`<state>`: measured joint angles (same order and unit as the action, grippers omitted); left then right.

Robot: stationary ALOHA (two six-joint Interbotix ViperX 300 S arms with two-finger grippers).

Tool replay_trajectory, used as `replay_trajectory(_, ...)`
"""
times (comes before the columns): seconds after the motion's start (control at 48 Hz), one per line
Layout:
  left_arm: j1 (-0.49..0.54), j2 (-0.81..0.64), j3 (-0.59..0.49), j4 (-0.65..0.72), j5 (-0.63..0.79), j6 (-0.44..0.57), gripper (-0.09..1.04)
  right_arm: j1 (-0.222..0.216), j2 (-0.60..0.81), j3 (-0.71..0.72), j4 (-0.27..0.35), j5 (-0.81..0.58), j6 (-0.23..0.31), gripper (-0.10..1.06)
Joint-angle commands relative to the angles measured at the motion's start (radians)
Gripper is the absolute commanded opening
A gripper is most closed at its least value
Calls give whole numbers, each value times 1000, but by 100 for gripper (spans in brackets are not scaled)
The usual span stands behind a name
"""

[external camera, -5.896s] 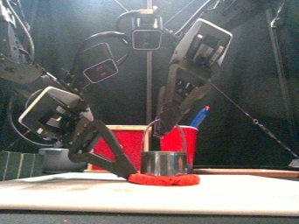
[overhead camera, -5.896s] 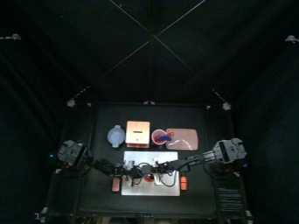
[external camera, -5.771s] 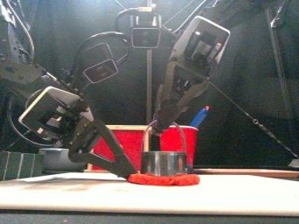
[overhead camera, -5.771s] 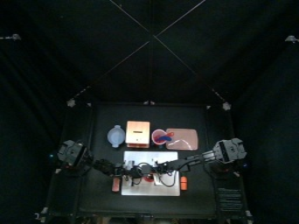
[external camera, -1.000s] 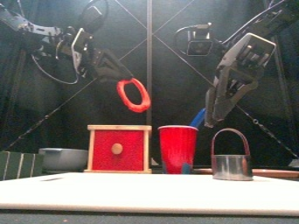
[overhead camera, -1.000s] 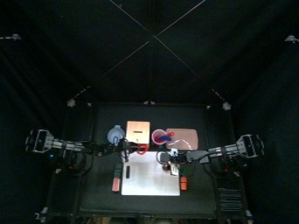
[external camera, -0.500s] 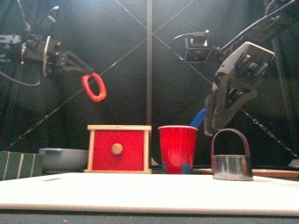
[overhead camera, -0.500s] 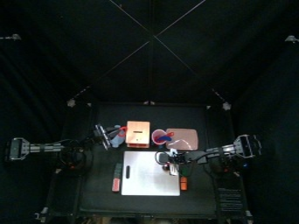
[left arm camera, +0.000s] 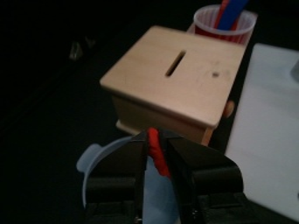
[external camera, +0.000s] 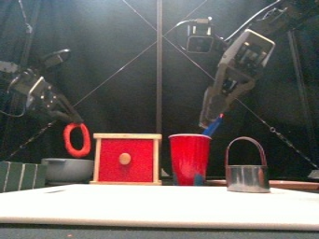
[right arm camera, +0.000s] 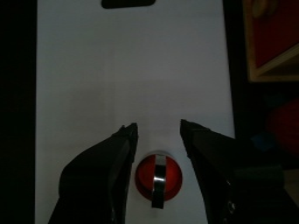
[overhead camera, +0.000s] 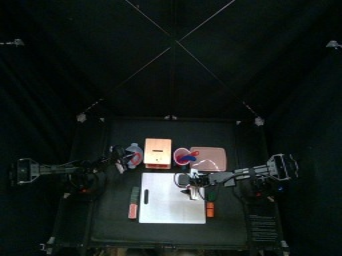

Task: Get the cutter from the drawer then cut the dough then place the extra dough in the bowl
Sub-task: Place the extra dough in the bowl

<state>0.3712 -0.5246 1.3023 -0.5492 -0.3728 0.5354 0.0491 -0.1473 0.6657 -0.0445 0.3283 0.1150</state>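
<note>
My left gripper (external camera: 70, 119) is shut on the red dough ring (external camera: 66, 140), which hangs upright just above the blue-grey bowl (external camera: 69, 169). In the left wrist view the ring (left arm camera: 151, 138) sits pinched between the jaws of the left gripper (left arm camera: 159, 162), over the bowl's rim (left arm camera: 98, 161). The metal cutter (external camera: 247, 174) stands on the white board (overhead camera: 171, 205) with a red dough disc (right arm camera: 145, 176) inside it. High over the cutter (right arm camera: 159, 175), my right gripper (right arm camera: 158, 128) is open and holds nothing.
The wooden box (external camera: 129, 159) with its red drawer front stands beside the bowl, and the red cup (external camera: 189, 159) with toy knives is to its right. The pink tray (overhead camera: 211, 159) lies behind the board at the right.
My left gripper has come down and left with the dough ring, from high in the air to just above the bowl. The right gripper has risen a little; the cutter has not moved.
</note>
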Motion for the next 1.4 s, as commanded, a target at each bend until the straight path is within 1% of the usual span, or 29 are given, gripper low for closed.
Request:
replay_trajectory(0.021,48,54,-38,-12,-17,2,69,-2,-9,-18,-15,-8,3,81)
replay_trajectory(0.208,57,61,-52,-66,-51,2,85,-2,0,-14,-14,0,3,81)
replay_trajectory(0.271,57,51,-51,-72,-63,2,88,-2,-2,-14,-15,0,3,81)
replay_trajectory(0.375,48,23,-52,-64,-87,3,88,-3,-3,-18,-18,-8,2,81)
replay_trajectory(0.458,-17,-14,-58,-37,-92,0,88,-5,-15,-23,-21,-20,0,81)
replay_trajectory(0.542,-104,-51,-64,0,-98,-2,88,-5,-34,-23,-32,-55,-8,81)
replay_trajectory(0.646,-233,-84,-71,35,-98,-11,88,-5,-54,-8,-72,-169,-11,81)
replay_trajectory(0.771,-356,-95,-91,41,-98,-32,88,-8,-63,43,-126,-388,-9,81)
replay_trajectory(0.833,-407,-95,-103,41,-98,-43,88,-20,-64,89,-152,-525,-8,81)
replay_trajectory(0.917,-465,-94,-117,48,-98,-57,88,-38,-69,143,-164,-650,-6,81)
replay_trajectory(1.042,-489,-94,-121,52,-100,-67,88,-69,-78,215,-163,-773,0,81)
replay_trajectory(1.125,-489,-91,-114,49,-101,-84,88,-78,-87,242,-156,-833,-2,81)
replay_trajectory(1.229,-489,-86,-106,51,-101,-98,88,-91,-89,245,-155,-864,-6,81)
replay_trajectory(1.396,-489,-83,-94,49,-101,-107,88,-107,-87,230,-161,-867,-11,81)
